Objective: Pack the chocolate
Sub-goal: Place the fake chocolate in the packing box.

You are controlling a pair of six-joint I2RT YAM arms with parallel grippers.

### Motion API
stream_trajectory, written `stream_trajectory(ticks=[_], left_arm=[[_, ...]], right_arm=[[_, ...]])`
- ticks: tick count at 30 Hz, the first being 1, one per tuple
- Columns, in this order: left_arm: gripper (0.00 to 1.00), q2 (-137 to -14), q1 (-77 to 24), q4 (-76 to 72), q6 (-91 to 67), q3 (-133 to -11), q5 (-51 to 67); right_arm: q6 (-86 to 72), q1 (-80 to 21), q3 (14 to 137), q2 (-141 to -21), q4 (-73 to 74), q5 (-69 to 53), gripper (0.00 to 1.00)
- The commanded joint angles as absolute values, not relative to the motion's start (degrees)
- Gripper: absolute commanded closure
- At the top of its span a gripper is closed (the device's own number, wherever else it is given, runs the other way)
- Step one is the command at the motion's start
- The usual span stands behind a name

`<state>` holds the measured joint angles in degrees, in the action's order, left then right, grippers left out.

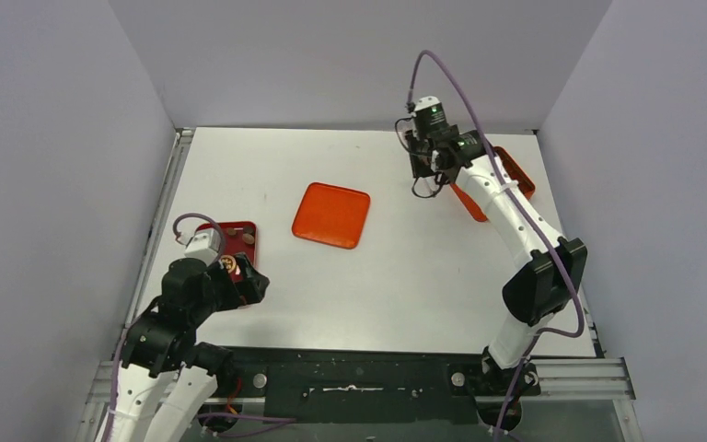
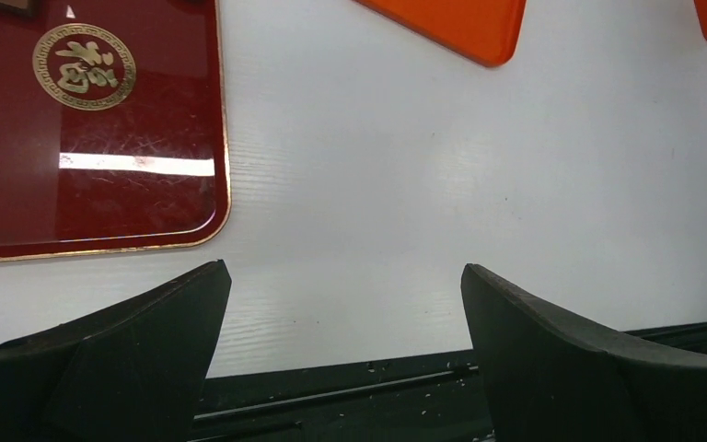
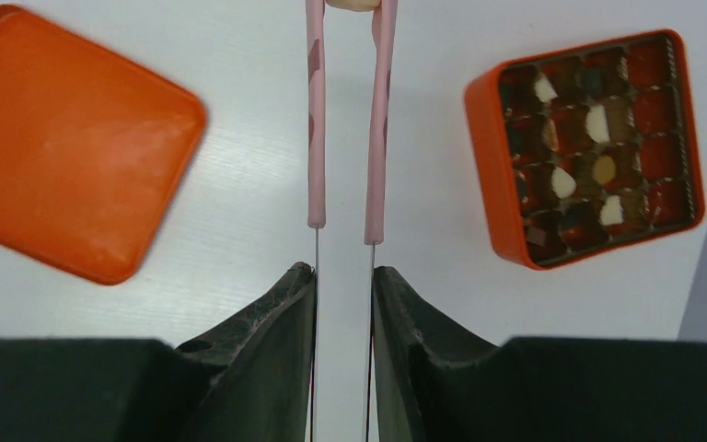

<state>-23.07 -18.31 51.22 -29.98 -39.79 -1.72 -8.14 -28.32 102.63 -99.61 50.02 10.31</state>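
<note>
Here, right tool [image 3: 343, 272] pinches pink tongs [image 3: 316, 120]; left tool [image 2: 344, 269] spread near red tray [image 2: 92, 193].

Top external: fixed high behind both arm bases, angled down over the whole tabletop [image 1: 405, 276].
Left wrist: close and low, facing forward across the near-left tabletop past the left tool [image 2: 342, 269].
Right wrist: higher, facing straight down past the right tool [image 3: 343, 272] and pink tongs [image 3: 316, 138].
Shared: orange lid [image 1: 331, 215], all three views; red tray [image 2: 92, 166], top and left; orange box [image 3: 483, 166], all three views.
</note>
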Motion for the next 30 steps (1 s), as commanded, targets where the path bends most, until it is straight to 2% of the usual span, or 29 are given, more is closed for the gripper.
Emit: stream_trajectory(ticks=[1,6,14,23,30], left_arm=[[0.03,-27.25,-18.41,44.93,-26.50,-40.56,5.55],[0.03,-30.25,-18.31,45.55,-24.61,-40.84,6.00],[0.03,-27.87,-18.39,45.25,-24.59,-40.25,5.58],[0.03,-26.90,-18.49,45.78,-24.76,-40.41,4.84],[0.03,-26.07,-18.47,45.70,-25.04,-40.21,3.83]], right_arm=[[-9.50,-20.58,105.20,-95.55,51.66,14.87,0.74],[-10.03,-10.03,103.28,-94.90,51.80,13.45,0.74],[-9.68,2.14,101.13,-97.38,53.63,12.94,0.74],[-8.73,9.06,100.48,-102.26,52.57,7.95,0.72],[-8.72,10.00,98.72,-103.36,52.87,7.59,0.72]])
